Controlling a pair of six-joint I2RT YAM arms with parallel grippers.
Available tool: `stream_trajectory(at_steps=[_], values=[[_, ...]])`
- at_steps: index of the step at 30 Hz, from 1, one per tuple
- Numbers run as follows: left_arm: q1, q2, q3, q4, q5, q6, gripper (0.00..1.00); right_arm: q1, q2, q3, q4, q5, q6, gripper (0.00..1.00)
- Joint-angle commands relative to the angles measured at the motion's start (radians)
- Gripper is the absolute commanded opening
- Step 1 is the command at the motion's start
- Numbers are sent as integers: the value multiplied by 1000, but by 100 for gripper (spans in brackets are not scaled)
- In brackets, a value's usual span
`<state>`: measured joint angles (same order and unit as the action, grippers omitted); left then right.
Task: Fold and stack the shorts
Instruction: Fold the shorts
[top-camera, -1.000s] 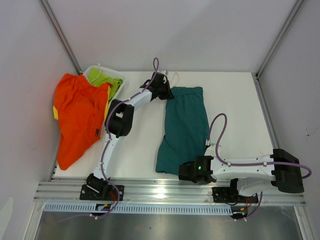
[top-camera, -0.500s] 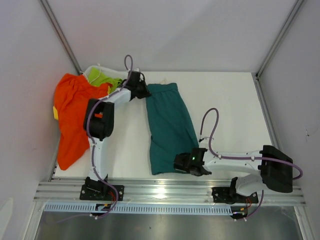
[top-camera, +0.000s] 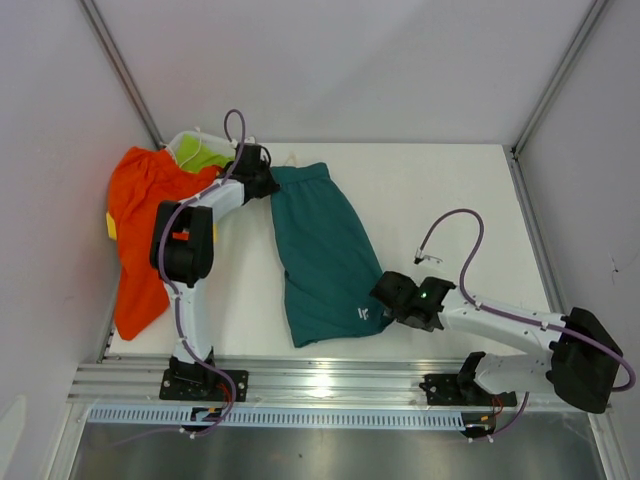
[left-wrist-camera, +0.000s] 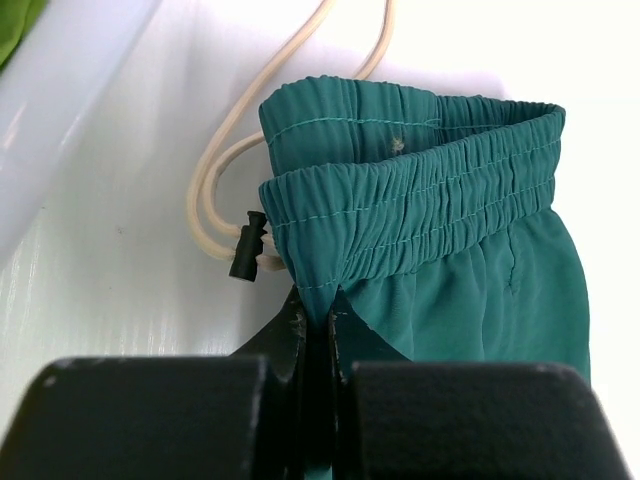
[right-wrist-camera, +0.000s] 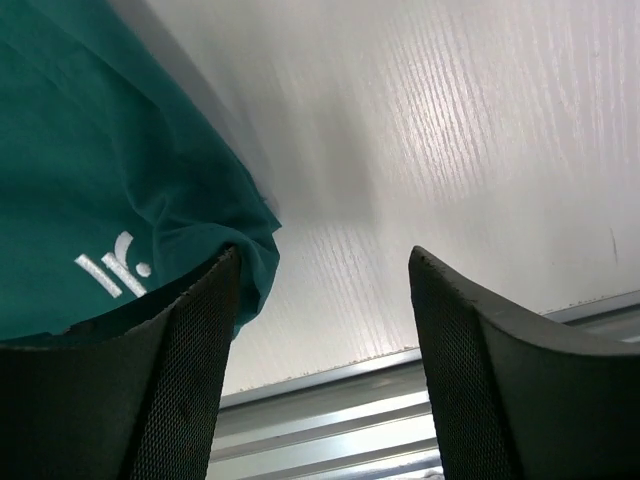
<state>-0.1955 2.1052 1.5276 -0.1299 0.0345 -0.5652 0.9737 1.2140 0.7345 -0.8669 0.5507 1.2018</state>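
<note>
Teal shorts (top-camera: 322, 255) lie flat on the white table (top-camera: 460, 200), left of its middle. Their long axis runs from the waistband at the far end to the hem at the near end, leaning a little to the right as it comes near. Far left, the orange shorts (top-camera: 150, 235) spill over the edge of a bin holding the lime-green pair (top-camera: 203, 156). Next comes the left gripper (left-wrist-camera: 318, 325), clamped shut on the waistband's left corner, with the white drawstring (left-wrist-camera: 225, 180) looped just beside it. Rightward, at the hem's near right corner by the small white logo (right-wrist-camera: 112, 268), the right gripper (right-wrist-camera: 325, 330) stands with its jaws apart, holding nothing, the cloth just against one finger. Each arm is thus nearest its own end, so a fold would likely bring one end along that axis toward the other.
</note>
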Motion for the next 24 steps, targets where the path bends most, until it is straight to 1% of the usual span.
stream_trajectory(at_steps=[1, 4, 5, 8, 10, 14, 15, 16, 18, 19, 20, 24], values=[[-7, -31, 0, 39, -12, 22, 0, 2, -42, 29, 6, -17, -28, 70], [-7, -33, -12, 41, -25, 21, 0, 17, -111, 2, 83, -121, -31, 71], [-7, -33, -20, 41, -30, 19, 0, 20, -158, -13, 127, -171, -27, 71], [-7, -36, -32, 35, -33, 16, 0, 31, -224, -24, 172, -231, -5, 72], [-7, -40, -38, 33, -67, 11, 0, 43, -243, -11, 145, -219, 22, 72], [-4, -51, -64, 33, -87, 7, 0, 43, -278, 20, -5, -118, 56, 72], [-2, -57, -67, 39, -85, 5, 0, 40, -287, 19, -7, -112, 41, 72], [-2, -59, -79, 42, -81, 4, 0, 37, -291, 14, -1, -116, 35, 71], [-2, -63, -86, 44, -81, 1, 0, 25, -291, -9, 87, -176, 15, 67], [-2, -66, -95, 44, -82, 1, 0, 28, -288, -33, 126, -195, 10, 64], [-2, -68, -98, 44, -82, -1, 0, 40, -278, -38, 176, -221, 13, 63], [-2, -93, -130, 52, -97, -16, 0, 74, -203, -18, 170, -232, 38, 64]])
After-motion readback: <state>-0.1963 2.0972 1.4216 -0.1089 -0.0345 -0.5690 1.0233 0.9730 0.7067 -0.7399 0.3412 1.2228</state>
